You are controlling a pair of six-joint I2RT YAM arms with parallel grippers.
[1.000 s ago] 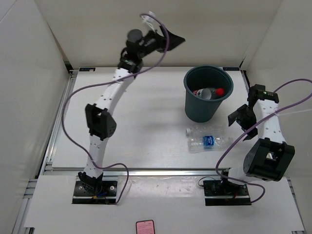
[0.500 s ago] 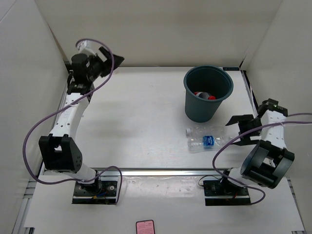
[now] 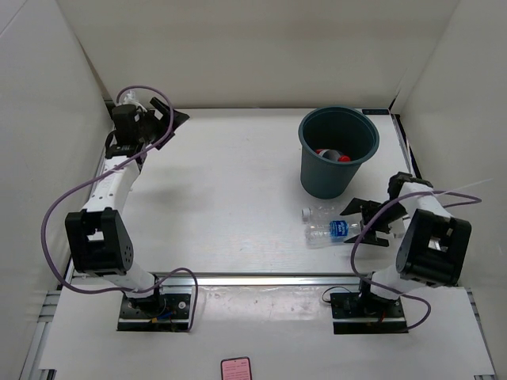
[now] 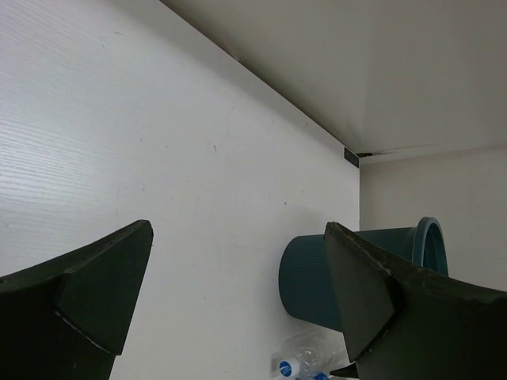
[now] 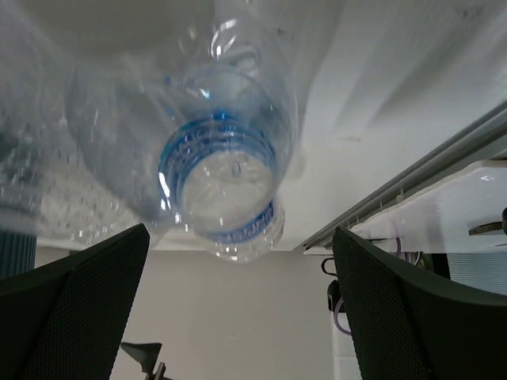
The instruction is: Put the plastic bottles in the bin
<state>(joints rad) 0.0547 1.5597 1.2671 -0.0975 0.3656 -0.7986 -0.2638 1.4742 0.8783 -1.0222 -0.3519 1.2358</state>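
**Two bottles lying outside the bin, both grippers gaping wide**

The white table (image 3: 238, 206) is carrying everything. The left arm (image 3: 111, 186) is reaching up along the table's left edge toward the far left corner. The right arm (image 3: 428, 237) is folding low at the right side, its wrist pointing left.

The bin (image 3: 325, 180) is standing upright on the far right part of the table; the left wrist view is showing its ribbed wall (image 4: 313, 277) beyond the fingers. Inside the bin a red-capped bottle (image 3: 343, 157) is lying, with another dim shape beside it that cannot be told apart.

Just in front of the bin, two bottles are lying on their sides next to each other: the plain clear bottle (image 3: 325, 212) nearer the bin and the blue-label bottle (image 3: 338, 229) nearer the arms.

The right gripper (image 3: 364, 222) is sitting low at the base end of the blue-label bottle (image 5: 226, 186). Its jaws are standing fully apart on either side of that base and clamping nothing.

The left gripper (image 3: 165, 119) is hanging well apart from the bottles, its jaws also spread wide and holding nothing.
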